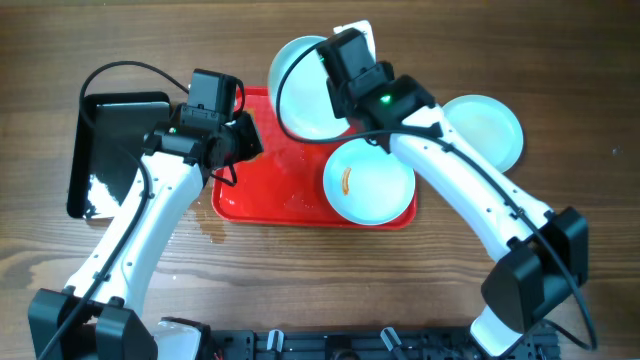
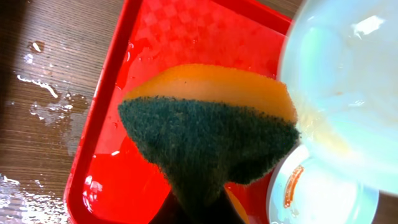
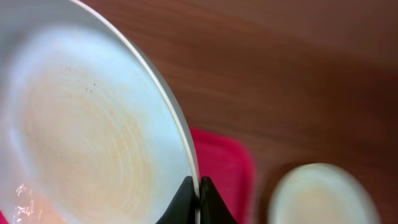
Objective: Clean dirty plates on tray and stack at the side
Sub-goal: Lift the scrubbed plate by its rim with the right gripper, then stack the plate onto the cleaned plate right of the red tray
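While the overhead view hides both sets of fingertips beneath the wrist housings, the wrist cameras show them plainly. The right gripper is clenched on the rim of one plate, whose face spreads up and to the left of the jaws and carries a thin tan film. Only this view shows that film's ringed streaks. Beyond the jaws lies a corner of the red tray, and to their right a blurred second plate sits on the wooden table. The left gripper is grasping a sponge, orange with a green scouring face, just ahead of its jaws. The sponge's right corner meets the held plate in that picture. Right of these jaws a third plate lies on the tray with an orange smear. From above, that smeared plate sits at the tray's near right corner. A black tray lies left of the left arm. Water wets the table to the jaws' left.
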### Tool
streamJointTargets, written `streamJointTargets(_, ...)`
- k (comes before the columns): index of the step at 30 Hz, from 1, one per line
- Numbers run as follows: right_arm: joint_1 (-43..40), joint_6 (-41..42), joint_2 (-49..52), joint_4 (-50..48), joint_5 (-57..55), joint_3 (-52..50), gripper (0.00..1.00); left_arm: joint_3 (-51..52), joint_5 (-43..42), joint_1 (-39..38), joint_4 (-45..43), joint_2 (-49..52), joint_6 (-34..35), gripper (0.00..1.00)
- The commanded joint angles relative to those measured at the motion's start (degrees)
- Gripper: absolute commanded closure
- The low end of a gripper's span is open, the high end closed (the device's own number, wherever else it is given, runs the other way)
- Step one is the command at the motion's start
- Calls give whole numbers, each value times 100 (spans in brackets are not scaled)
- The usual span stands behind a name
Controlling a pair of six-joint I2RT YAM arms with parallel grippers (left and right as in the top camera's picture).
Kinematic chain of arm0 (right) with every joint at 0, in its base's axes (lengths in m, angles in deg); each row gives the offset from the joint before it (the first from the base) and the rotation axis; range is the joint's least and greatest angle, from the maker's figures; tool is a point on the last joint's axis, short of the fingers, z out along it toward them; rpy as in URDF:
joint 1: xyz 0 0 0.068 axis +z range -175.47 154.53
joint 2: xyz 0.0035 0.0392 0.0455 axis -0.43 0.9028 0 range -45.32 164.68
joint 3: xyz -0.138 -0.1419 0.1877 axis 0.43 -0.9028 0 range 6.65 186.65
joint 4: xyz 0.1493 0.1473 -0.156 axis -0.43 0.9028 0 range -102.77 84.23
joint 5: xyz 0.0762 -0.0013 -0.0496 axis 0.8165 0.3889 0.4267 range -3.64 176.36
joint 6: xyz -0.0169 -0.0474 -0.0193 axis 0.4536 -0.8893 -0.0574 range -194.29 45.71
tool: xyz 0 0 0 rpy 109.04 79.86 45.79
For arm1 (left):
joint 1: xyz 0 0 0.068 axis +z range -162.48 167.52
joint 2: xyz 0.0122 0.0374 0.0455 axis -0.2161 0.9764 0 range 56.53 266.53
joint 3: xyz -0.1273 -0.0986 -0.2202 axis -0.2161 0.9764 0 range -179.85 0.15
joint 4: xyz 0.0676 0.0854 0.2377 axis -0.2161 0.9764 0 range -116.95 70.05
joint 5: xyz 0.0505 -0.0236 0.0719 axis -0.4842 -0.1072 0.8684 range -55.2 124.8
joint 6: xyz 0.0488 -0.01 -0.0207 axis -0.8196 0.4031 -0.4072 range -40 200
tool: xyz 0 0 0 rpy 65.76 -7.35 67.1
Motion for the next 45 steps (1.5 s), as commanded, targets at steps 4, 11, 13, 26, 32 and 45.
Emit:
streamJointTargets(4,614,-1054,-61,-109,-2503,101,96,4,-164,28,24,28,52,96)
streamJointTargets(11,1003,-1231,-52,-326,-4013,101,96,4,-162,28,48,28,52,96)
streamJointTargets(13,1073,-1480,-52,-415,-4251,101,96,4,-162,28,46,28,52,96)
streamJointTargets(26,1132,-1655,-52,-428,-4336,101,96,4,-164,28,48,42,52,96)
streamJointTargets(32,1128,-1316,-52,-345,-3941,98,96,4,-162,28,39,46,52,96)
streamJointTargets(45,-796,796,-535,922,1880,103,96,7,-105,28,11,151,55,96)
